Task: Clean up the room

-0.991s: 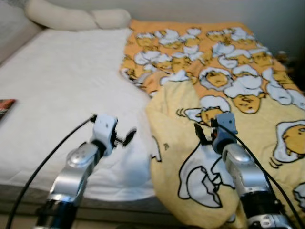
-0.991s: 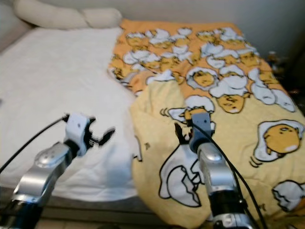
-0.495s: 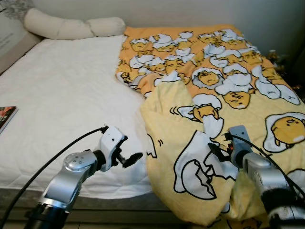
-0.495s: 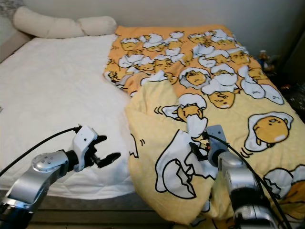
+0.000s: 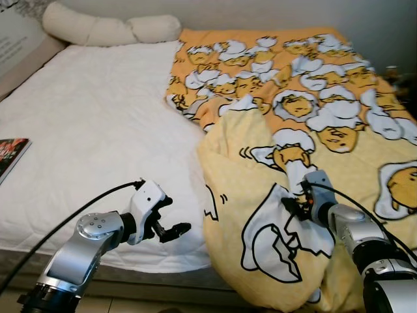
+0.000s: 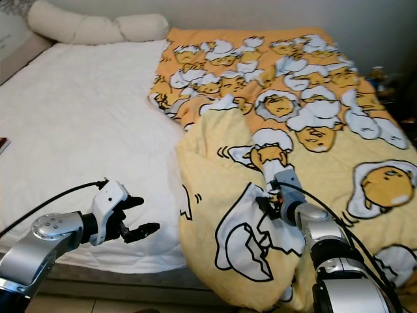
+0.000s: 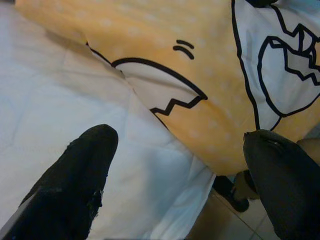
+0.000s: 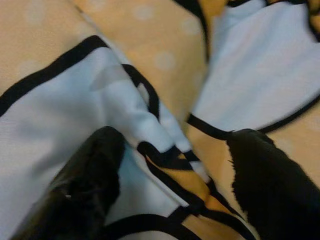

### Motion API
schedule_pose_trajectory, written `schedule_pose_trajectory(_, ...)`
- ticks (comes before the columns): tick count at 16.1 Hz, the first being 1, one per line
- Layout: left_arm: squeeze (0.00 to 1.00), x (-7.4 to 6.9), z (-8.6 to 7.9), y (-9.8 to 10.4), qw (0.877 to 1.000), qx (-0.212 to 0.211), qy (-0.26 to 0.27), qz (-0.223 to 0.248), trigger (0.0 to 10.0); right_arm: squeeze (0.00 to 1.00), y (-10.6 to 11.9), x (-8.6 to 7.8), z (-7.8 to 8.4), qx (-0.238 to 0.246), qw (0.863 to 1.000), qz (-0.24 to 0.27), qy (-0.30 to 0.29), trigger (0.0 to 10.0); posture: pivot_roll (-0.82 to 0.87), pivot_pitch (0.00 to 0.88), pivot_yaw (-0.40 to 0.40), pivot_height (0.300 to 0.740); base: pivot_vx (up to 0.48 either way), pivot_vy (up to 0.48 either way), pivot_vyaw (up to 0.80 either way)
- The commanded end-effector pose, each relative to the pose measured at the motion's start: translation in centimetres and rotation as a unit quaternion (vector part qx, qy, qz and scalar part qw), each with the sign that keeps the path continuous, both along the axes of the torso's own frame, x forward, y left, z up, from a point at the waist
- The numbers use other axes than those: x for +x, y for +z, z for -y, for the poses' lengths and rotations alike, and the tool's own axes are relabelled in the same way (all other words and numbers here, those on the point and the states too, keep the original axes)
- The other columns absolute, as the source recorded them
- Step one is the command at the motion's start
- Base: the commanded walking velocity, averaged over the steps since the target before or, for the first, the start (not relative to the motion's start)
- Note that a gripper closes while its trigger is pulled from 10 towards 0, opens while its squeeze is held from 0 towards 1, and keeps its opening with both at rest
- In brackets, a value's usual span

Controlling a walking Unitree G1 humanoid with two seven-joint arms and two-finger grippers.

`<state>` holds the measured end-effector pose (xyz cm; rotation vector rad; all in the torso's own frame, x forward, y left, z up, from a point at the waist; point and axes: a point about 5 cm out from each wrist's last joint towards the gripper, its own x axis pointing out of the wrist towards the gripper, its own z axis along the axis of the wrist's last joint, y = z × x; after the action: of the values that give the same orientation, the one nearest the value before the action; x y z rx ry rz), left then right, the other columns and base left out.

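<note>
On the white bed (image 5: 91,130), the yellow egg-print blanket (image 5: 313,117) covers the right half, its near edge hanging out of sight, while the left gripper (image 5: 171,222) hovers fingers apart beside it and the right gripper (image 5: 294,207), fingers spread, presses into a fold.

Soft even light — (wrist views blurred)

A wide bed (image 5: 98,130) with a white quilted cover carries everything here. Two pale, rounded pillows (image 5: 107,29) lie end to end along its far edge by the wall. A yellow blanket (image 5: 306,124) printed with egg cartoons spreads across its right half, bunched up and draping over the near edge. A book (image 5: 10,153) lies on its left edge.
</note>
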<state>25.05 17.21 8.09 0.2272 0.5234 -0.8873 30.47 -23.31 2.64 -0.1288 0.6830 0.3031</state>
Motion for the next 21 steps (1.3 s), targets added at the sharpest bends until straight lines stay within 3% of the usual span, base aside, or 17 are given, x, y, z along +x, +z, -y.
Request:
schedule_pose_trajectory(1,0.0,-0.1,-0.4,0.3,1.0,0.002,-0.003,-0.002,10.0,0.0,0.4,0.5,-0.6,0.002,1.0,0.005,0.017,0.0,0.07,0.0,0.061,0.74,0.0,0.0,0.0)
schedule_pose_trajectory(8,0.0,-0.1,-1.2,0.5,1.0,0.013,0.0,-0.007,10.0,0.0,0.7,0.4,-1.0,0.027,0.995,-0.021,0.096,0.0,0.07,0.0,0.064,0.74,0.0,0.0,0.0)
schedule_pose_trajectory(16,0.0,0.0,-1.5,0.5,1.0,0.018,0.001,-0.01,10.0,0.0,1.3,0.1,-0.2,0.016,0.987,-0.051,0.155,0.0,0.07,0.0,0.072,0.74,0.0,0.0,0.0)
schedule_pose_trajectory(21,0.0,-0.3,-1.6,0.4,1.0,0.014,0.006,-0.015,10.0,0.0,2.8,-0.3,-0.8,0.034,0.962,-0.06,0.265,0.0,0.08,0.0,0.054,0.74,0.0,0.0,0.0)
